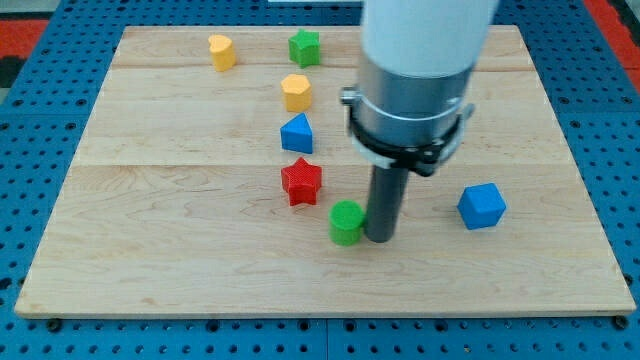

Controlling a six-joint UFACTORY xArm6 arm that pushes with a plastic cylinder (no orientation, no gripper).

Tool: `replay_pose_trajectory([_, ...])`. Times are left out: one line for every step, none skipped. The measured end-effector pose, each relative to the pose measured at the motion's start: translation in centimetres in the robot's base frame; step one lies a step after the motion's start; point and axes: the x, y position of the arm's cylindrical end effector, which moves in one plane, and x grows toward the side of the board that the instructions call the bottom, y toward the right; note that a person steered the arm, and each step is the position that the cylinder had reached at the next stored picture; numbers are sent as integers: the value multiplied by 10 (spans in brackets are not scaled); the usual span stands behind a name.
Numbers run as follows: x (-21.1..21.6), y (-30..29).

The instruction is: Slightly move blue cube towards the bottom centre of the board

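Note:
The blue cube (482, 206) sits on the wooden board (180, 250) at the view's right, a little below the middle. My tip (380, 238) rests on the board well to the cube's left, with a clear gap between them. The tip stands right beside a green cylinder (347, 221), touching or nearly touching its right side. The arm's wide grey and white body hides part of the board above the tip.
A red star (301, 182) lies left of the green cylinder. A blue triangular block (297, 134), a yellow hexagonal block (296, 92) and a green star (304, 46) line up above it. A yellow block (222, 51) sits at top left.

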Motion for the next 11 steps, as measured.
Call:
replay_pose_trajectory([0, -22])
replay_pose_trajectory([-3, -15])
replay_pose_trajectory([-42, 36])
replay_pose_trajectory([-62, 109])
replay_pose_trajectory([-70, 192])
replay_pose_trajectory([-62, 238])
replay_pose_trajectory([-46, 214])
replay_pose_trajectory([-44, 184])
replay_pose_trajectory([-38, 140])
replay_pose_trajectory([-23, 103])
replay_pose_trajectory([3, 78])
